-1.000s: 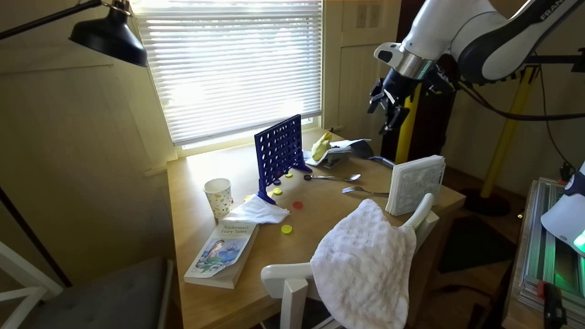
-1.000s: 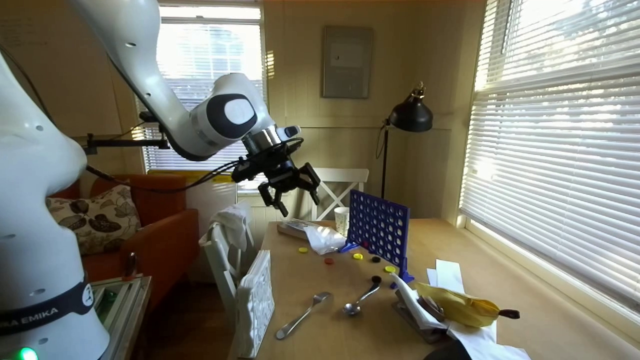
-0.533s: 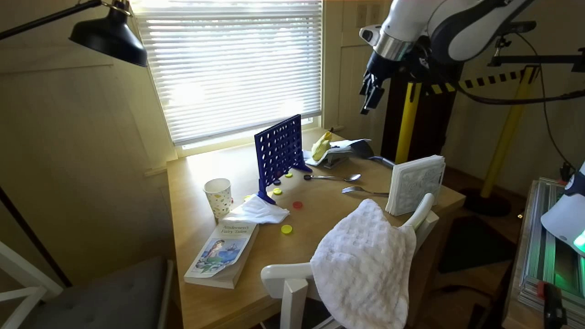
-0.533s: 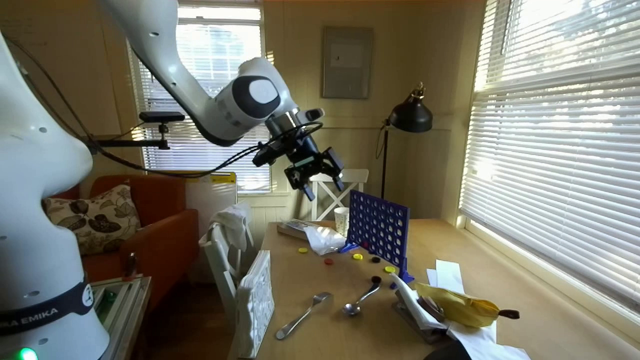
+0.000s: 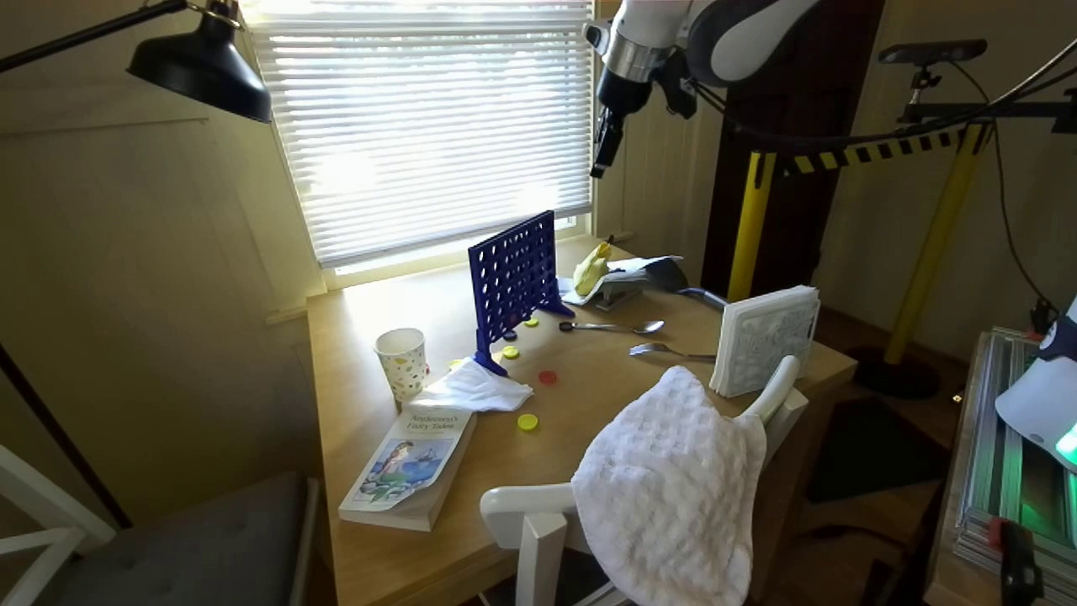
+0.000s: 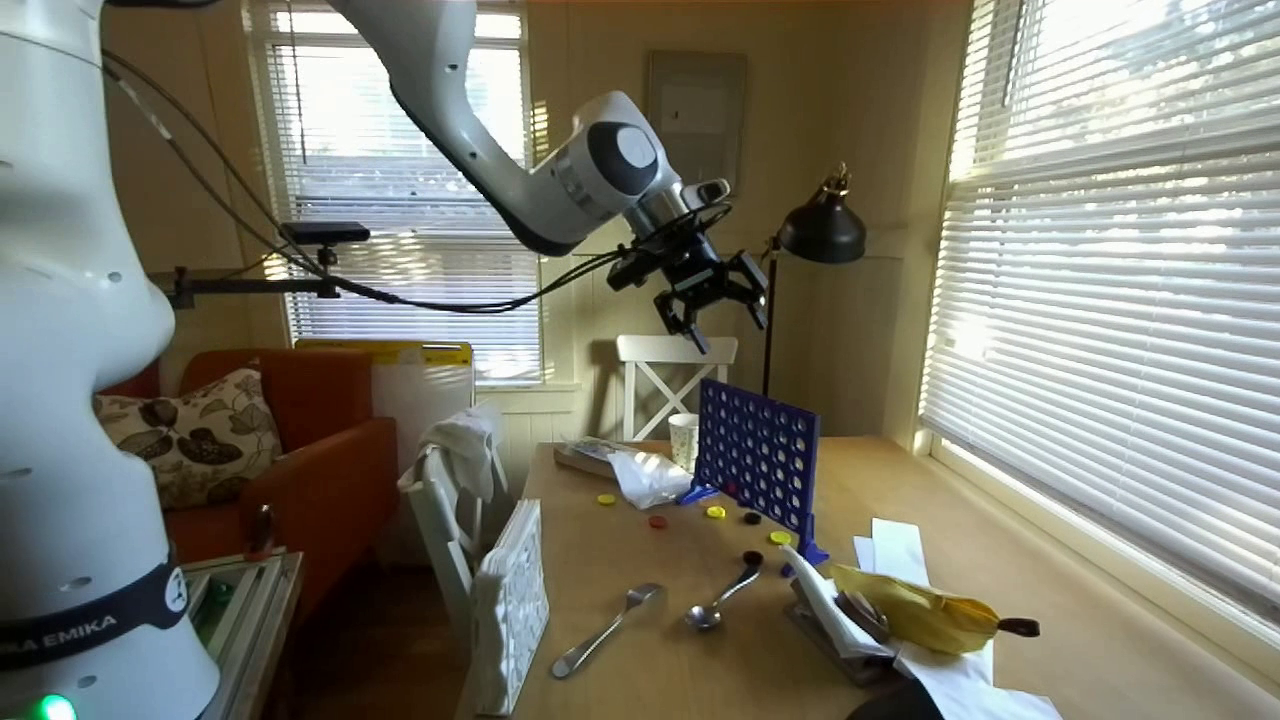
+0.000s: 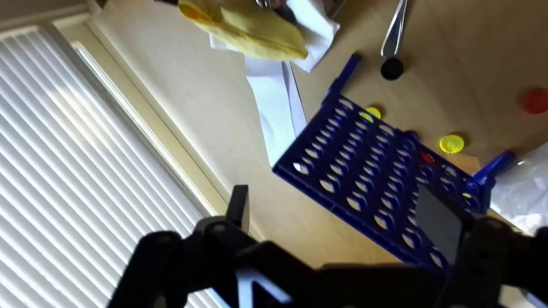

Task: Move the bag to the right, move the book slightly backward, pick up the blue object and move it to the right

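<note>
The blue object (image 5: 515, 273), an upright grid frame on small feet, stands on the table; it also shows in an exterior view (image 6: 757, 455) and fills the middle of the wrist view (image 7: 368, 171). The white crumpled bag (image 5: 475, 387) lies between the frame and the book (image 5: 408, 467), by the book's top end. The bag shows at the right edge of the wrist view (image 7: 524, 188); the book is out of that view. My gripper (image 6: 731, 335) is open and empty, above the frame and apart from it. In the wrist view its fingers (image 7: 338, 214) are spread wide.
A paper cup (image 5: 400, 362) stands beside the bag. Yellow, red and dark discs lie round the frame's feet. A spoon (image 6: 705, 617), a fork (image 6: 605, 632), a yellow pouch (image 6: 930, 615) on papers and a white block (image 5: 766, 341) are nearby. A towel-draped chair (image 5: 673, 488) borders the table.
My gripper has swung left and up in an exterior view, right and up in an exterior view, coming over the blue frame. It stays open. The things on the table have not moved.
</note>
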### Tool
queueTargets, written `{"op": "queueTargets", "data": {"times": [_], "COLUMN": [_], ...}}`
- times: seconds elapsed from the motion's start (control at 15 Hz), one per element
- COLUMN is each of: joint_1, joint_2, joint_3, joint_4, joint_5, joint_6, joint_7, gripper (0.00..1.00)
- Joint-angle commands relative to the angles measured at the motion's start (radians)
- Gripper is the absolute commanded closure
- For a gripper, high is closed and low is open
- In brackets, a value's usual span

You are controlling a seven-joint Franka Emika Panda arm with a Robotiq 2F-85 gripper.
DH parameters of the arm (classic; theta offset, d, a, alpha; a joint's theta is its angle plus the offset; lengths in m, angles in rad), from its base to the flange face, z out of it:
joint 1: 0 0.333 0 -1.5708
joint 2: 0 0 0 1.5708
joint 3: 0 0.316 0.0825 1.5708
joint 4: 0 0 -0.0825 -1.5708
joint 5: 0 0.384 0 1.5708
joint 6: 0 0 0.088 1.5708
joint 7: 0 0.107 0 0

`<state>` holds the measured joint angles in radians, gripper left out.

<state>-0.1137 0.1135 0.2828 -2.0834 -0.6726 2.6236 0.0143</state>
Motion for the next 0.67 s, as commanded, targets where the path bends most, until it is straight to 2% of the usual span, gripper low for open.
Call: {"op": "queueTargets", "data": {"times": [0.0,0.07,0.13,0.2,0.27,0.33,0.47,0.6], "joint_1": [0.119,0.135,0.078,0.052,0.138,0.156,0.167,0.169], "joint_2": [0.157,0.198,0.231,0.27,0.296,0.204,0.255,0.277], "joint_3": [-0.058,-0.054,0.022,0.076,-0.006,-0.046,-0.045,-0.046], "joint_4": [0.18,0.223,0.259,0.297,0.355,0.229,0.294,0.32], "joint_5": [0.08,0.128,0.167,0.223,0.311,0.246,0.302,0.307], "joint_6": [0.035,0.044,0.032,-0.008,-0.105,-0.005,-0.061,-0.071], "joint_7": [-0.215,-0.285,-0.363,-0.431,-0.478,-0.388,-0.451,-0.46], "gripper": [0.0,0.0,0.0,0.0,0.0,0.0,0.0,0.0]}}
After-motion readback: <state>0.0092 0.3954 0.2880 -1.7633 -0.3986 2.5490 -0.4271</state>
